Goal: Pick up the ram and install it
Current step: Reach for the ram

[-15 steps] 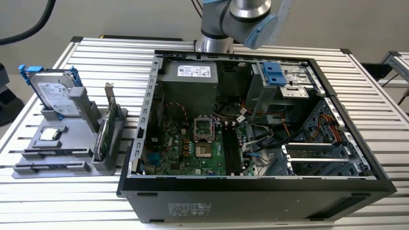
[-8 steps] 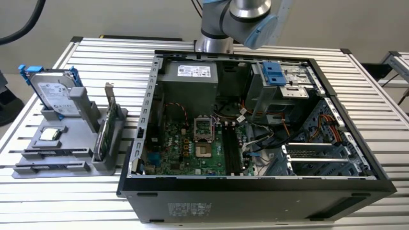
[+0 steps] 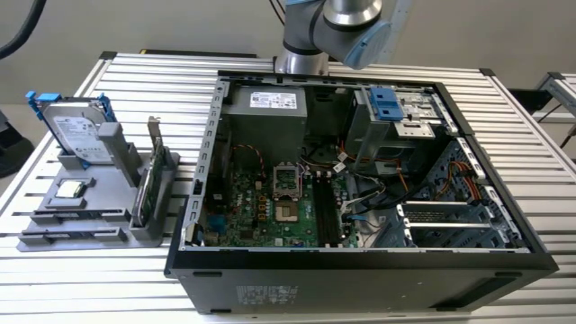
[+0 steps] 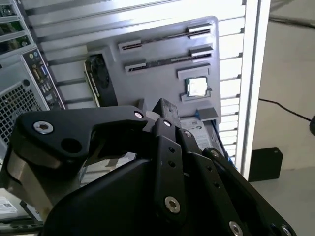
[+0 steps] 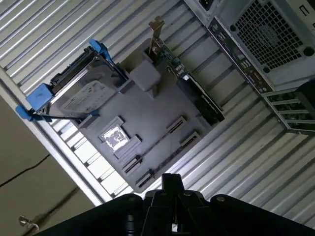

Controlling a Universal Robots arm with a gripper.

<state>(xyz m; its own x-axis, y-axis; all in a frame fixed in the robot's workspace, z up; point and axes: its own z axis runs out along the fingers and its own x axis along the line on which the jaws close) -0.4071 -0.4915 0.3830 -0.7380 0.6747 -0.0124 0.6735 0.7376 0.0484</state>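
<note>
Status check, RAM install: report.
Black linkage gripper hovering above grey plastic parts holder. Long thin ram stick: one in each of holder's two long slots. Nothing blocking below.

Exterior view: even, diffuse overhead light. The slatted table (image 3: 117, 74) reads bright, and the open computer case (image 3: 360, 270) holds soft shadow along its inner walls. Second wrist view: strong glare washes out the table's edge rail (image 4: 256, 73). First wrist view: dimmer, the grey fixture (image 5: 162, 113) evenly lit, its processor chip (image 5: 114, 137) glinting.
</note>
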